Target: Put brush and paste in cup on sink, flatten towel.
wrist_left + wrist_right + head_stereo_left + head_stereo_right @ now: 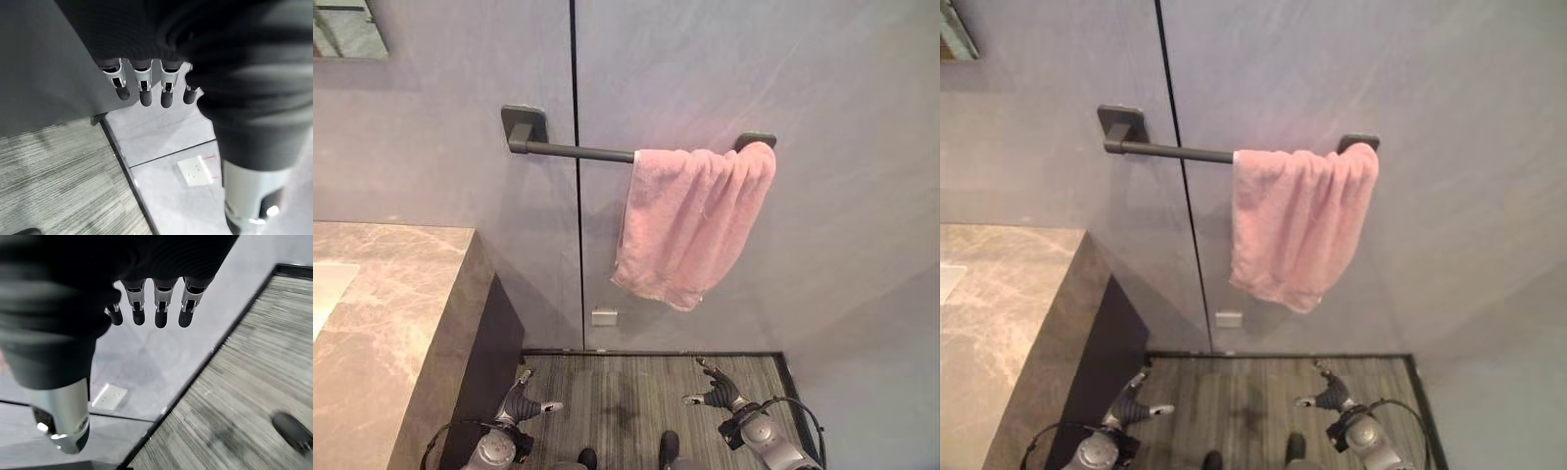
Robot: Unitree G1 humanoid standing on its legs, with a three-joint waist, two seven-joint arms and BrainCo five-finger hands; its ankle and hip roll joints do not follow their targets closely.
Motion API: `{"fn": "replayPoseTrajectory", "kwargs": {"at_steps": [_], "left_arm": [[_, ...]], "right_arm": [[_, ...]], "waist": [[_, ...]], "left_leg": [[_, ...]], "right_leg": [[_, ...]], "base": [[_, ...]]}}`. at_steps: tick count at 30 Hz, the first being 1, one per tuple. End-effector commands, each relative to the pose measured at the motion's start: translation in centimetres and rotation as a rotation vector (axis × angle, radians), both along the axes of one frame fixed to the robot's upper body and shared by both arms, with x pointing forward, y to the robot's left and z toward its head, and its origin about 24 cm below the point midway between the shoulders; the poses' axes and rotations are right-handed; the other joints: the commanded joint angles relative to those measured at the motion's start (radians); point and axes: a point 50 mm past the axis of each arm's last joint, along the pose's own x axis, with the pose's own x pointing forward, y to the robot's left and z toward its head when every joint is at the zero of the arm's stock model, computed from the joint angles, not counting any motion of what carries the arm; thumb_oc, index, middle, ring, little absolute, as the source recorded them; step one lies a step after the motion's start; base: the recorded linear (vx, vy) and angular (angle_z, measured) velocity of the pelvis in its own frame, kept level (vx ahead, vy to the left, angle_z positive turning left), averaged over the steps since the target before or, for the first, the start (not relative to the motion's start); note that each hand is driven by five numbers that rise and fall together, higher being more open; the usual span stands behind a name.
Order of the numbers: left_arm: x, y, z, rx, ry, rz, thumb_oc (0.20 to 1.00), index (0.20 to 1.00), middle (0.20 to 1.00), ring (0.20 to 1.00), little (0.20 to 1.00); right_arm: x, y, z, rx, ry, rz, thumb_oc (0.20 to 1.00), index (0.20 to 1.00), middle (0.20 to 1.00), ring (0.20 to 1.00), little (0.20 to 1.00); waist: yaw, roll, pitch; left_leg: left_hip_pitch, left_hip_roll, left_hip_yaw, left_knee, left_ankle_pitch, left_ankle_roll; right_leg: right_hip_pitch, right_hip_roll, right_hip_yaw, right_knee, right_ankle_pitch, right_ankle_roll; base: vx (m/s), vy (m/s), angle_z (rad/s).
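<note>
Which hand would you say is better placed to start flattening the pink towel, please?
Probably the right hand: the bunched towel hangs at the bar's right end, above it. The left hand hangs nearer the counter.

The towel (695,220) is bunching over the right half of the towel bar (578,151), covering that stretch and most of the right-hand mount. At nine o'clock the counter (382,323) is running off the frame, its sink (328,289) showing as a pale sliver (basin cut away). At eleven o'clock a mirror (347,27) corner is being clipped.
</note>
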Motion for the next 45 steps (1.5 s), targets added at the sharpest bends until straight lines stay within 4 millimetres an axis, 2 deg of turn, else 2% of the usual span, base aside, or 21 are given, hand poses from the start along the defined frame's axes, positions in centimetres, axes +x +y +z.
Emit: {"fn": "replayPoseTrajectory", "kwargs": {"at_steps": [1,4,8,10,11,14,17,23,25,26,28,29,30,34,37,40,45], "left_arm": [[2.2,0.5,2.1,0.003,-0.108,-0.047,1.000,1.000,1.000,1.000,1.000],[2.4,0.7,2.8,0.011,-0.136,-0.062,1.000,1.000,1.000,1.000,1.000],[3.2,0.8,4.4,0.004,-0.212,-0.063,1.000,1.000,1.000,1.000,1.000],[4.0,1.0,6.2,0.002,-0.292,-0.067,1.000,1.000,1.000,1.000,1.000],[4.0,1.0,6.2,0.002,-0.292,-0.067,1.000,1.000,1.000,1.000,1.000],[5.0,1.4,8.2,0.019,-0.373,-0.070,1.000,1.000,1.000,1.000,1.000],[6.6,2.1,11.5,0.031,-0.512,-0.065,1.000,1.000,1.000,1.000,1.000],[9.2,2.5,16.5,0.024,-0.702,-0.094,1.000,1.000,1.000,1.000,1.000],[9.8,2.4,17.1,0.017,-0.722,-0.103,1.000,1.000,1.000,1.000,1.000],[10.7,1.9,18.5,0.003,-0.765,-0.136,1.000,1.000,1.000,1.000,1.000],[11.9,1.2,20.3,-0.007,-0.826,-0.172,1.000,1.000,1.000,1.000,1.000],[12.0,1.2,20.3,-0.007,-0.827,-0.172,1.000,1.000,1.000,1.000,1.000],[12.9,0.5,21.7,-0.028,-0.873,-0.203,1.000,1.000,1.000,1.000,1.000],[14.2,-0.5,23.3,-0.032,-0.917,-0.246,1.000,1.000,1.000,1.000,1.000],[15.9,-2.3,24.5,-0.058,-0.952,-0.283,1.000,1.000,1.000,1.000,1.000],[16.9,-3.8,25.1,-0.109,-0.962,-0.309,1.000,1.000,1.000,1.000,1.000],[17.6,-5.2,25.5,-0.169,-0.955,-0.349,1.000,1.000,1.000,1.000,1.000]], "right_arm": [[1.9,-2.7,1.7,-0.039,-0.090,-0.065,1.000,1.000,1.000,1.000,1.000],[2.0,-3.4,2.0,-0.013,-0.106,-0.139,1.000,1.000,1.000,1.000,1.000],[3.2,-4.6,3.2,0.008,-0.171,-0.220,1.000,1.000,1.000,1.000,1.000],[4.8,-5.1,4.9,0.025,-0.254,-0.264,1.000,1.000,1.000,1.000,1.000],[4.9,-5.1,4.9,0.025,-0.254,-0.264,1.000,1.000,1.000,1.000,1.000],[6.6,-5.8,7.1,-0.017,-0.342,-0.264,1.000,1.000,1.000,1.000,1.000],[9.2,-6.1,10.3,-0.003,-0.462,-0.283,1.000,1.000,1.000,1.000,1.000],[13.1,-3.2,15.9,0.117,-0.627,-0.153,1.000,1.000,1.000,1.000,1.000],[13.7,-2.8,16.8,0.140,-0.645,-0.133,1.000,1.000,1.000,1.000,1.000],[14.9,-2.0,18.3,0.151,-0.676,-0.106,1.000,1.000,1.000,1.000,1.000],[16.2,-0.8,20.2,0.171,-0.715,-0.068,1.000,1.000,1.000,1.000,1.000],[16.2,-0.8,20.3,0.171,-0.717,-0.068,1.000,1.000,1.000,1.000,1.000],[16.9,-0.1,21.6,0.177,-0.740,-0.038,1.000,1.000,1.000,1.000,1.000],[17.6,0.6,23.0,0.185,-0.763,-0.008,1.000,1.000,1.000,1.000,1.000],[18.5,2.2,24.3,0.243,-0.772,0.017,1.000,1.000,1.000,1.000,1.000],[19.0,3.7,25.3,0.246,-0.773,0.068,1.000,1.000,1.000,1.000,1.000],[19.5,4.1,25.8,0.253,-0.764,0.081,1.000,1.000,1.000,1.000,1.000]], "waist": [[-0.010,0.012,-0.010],[-0.010,0.018,-0.019],[-0.005,0.025,-0.029],[0.001,0.031,-0.031],[0.001,0.031,-0.031],[0.004,0.038,-0.031],[0.009,0.046,-0.029],[0.014,0.048,-0.026],[0.013,0.048,-0.026],[0.016,0.049,-0.027],[0.014,0.050,-0.023],[0.013,0.050,-0.022],[0.012,0.050,-0.019],[0.007,0.050,-0.017],[0.002,0.045,-0.018],[0.000,0.040,-0.019],[-0.001,0.039,-0.018]], "left_leg": [[-0.048,0.085,0.010,0.062,0.000,-0.044],[-0.039,0.103,0.004,0.031,0.015,-0.055],[-0.025,0.124,0.002,-0.016,0.034,-0.063],[-0.019,0.140,0.009,-0.047,0.050,-0.071],[-0.019,0.141,0.010,-0.048,0.051,-0.072],[-0.016,0.153,0.016,-0.075,0.063,-0.079],[-0.023,0.159,0.030,-0.092,0.071,-0.084],[-0.027,0.164,0.061,-0.103,0.074,-0.089],[-0.028,0.165,0.062,-0.105,0.076,-0.091],[-0.032,0.165,0.062,-0.111,0.080,-0.093],[-0.046,0.163,0.059,-0.112,0.084,-0.096],[-0.047,0.163,0.058,-0.112,0.085,-0.096],[-0.056,0.162,0.056,-0.112,0.088,-0.098],[-0.067,0.162,0.052,-0.112,0.092,-0.101],[-0.067,0.163,0.052,-0.112,0.091,-0.101],[-0.065,0.166,0.059,-0.112,0.091,-0.102],[-0.073,0.167,0.058,-0.112,0.095,-0.103]], "right_leg": [[-0.016,0.003,0.002,0.054,-0.023,0.027],[-0.006,0.013,-0.007,0.034,-0.029,0.024],[0.011,0.019,-0.019,-0.005,-0.022,0.025],[0.008,0.023,-0.023,-0.016,-0.019,0.027],[0.007,0.023,-0.022,-0.016,-0.019,0.027],[-0.005,0.025,-0.022,-0.017,-0.019,0.028],[-0.027,0.026,-0.017,-0.017,-0.014,0.031],[-0.056,0.028,0.010,-0.017,-0.009,0.033],[-0.058,0.028,0.011,-0.017,-0.009,0.033],[-0.062,0.028,0.010,-0.017,-0.007,0.034],[-0.072,0.027,0.010,-0.017,-0.004,0.034],[-0.073,0.027,0.010,-0.017,-0.004,0.034],[-0.080,0.027,0.009,-0.017,-0.001,0.035],[-0.086,0.024,0.004,-0.017,0.002,0.035],[-0.085,0.024,0.002,-0.017,0.002,0.037],[-0.090,0.027,0.011,-0.017,0.005,0.037],[-0.097,0.027,0.011,-0.017,0.006,0.036]], "base": [[0.06,-0.076,0.24],[0.06,-0.074,0.19],[0.07,-0.061,0.00],[0.06,-0.051,-0.03],[0.04,-0.029,-0.02],[0.02,-0.007,-0.02],[0.00,0.004,-0.05],[0.01,0.014,-0.19],[0.00,0.004,-0.04],[0.00,0.000,0.00],[0.00,0.000,0.00],[-0.04,0.018,0.01],[0.00,0.000,0.00],[0.01,0.001,0.02],[0.02,0.005,0.02],[0.01,-0.002,-0.01],[0.00,0.002,0.01]]}}
